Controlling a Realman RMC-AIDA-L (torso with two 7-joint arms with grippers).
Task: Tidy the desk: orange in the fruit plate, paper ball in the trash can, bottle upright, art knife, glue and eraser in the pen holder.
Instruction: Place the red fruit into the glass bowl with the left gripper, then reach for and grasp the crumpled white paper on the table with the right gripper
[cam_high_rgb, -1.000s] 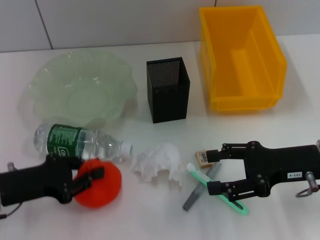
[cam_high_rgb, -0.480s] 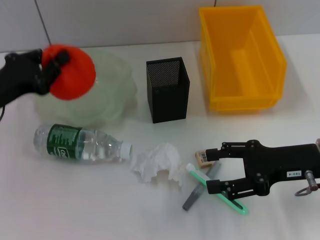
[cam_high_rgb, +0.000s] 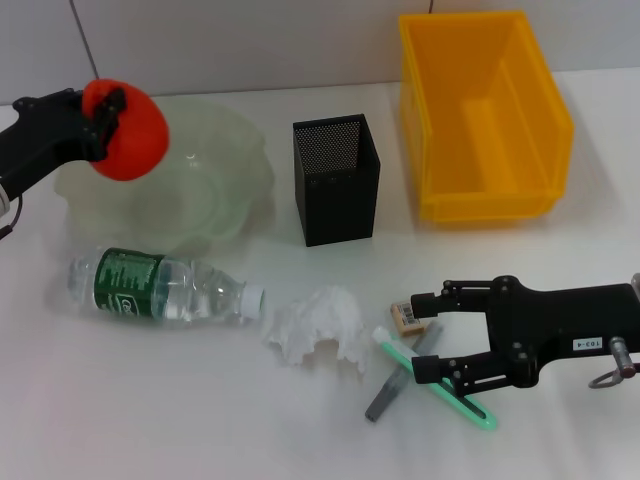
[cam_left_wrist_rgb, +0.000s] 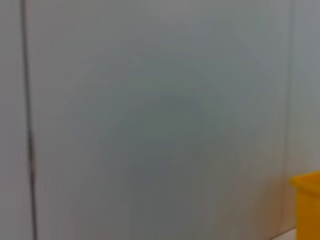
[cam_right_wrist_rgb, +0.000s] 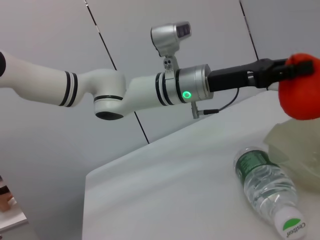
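On the white desk, the open right gripper (cam_high_rgb: 432, 337) hovered over the pens as, farther back, the left gripper (cam_high_rgb: 103, 118) clamped the orange (cam_high_rgb: 127, 130) above the fruit plate (cam_high_rgb: 215, 190), where an early release risked it rolling off the ruffled rim.

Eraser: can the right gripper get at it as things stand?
Probably yes. The eraser lies on the table just ahead of the right gripper, whose open fingers flank it and the pens; nothing covers it. The left gripper holds the orange far off.

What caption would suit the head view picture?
Left gripper holds the orange above the fruit plate; the bottle lies toppled.
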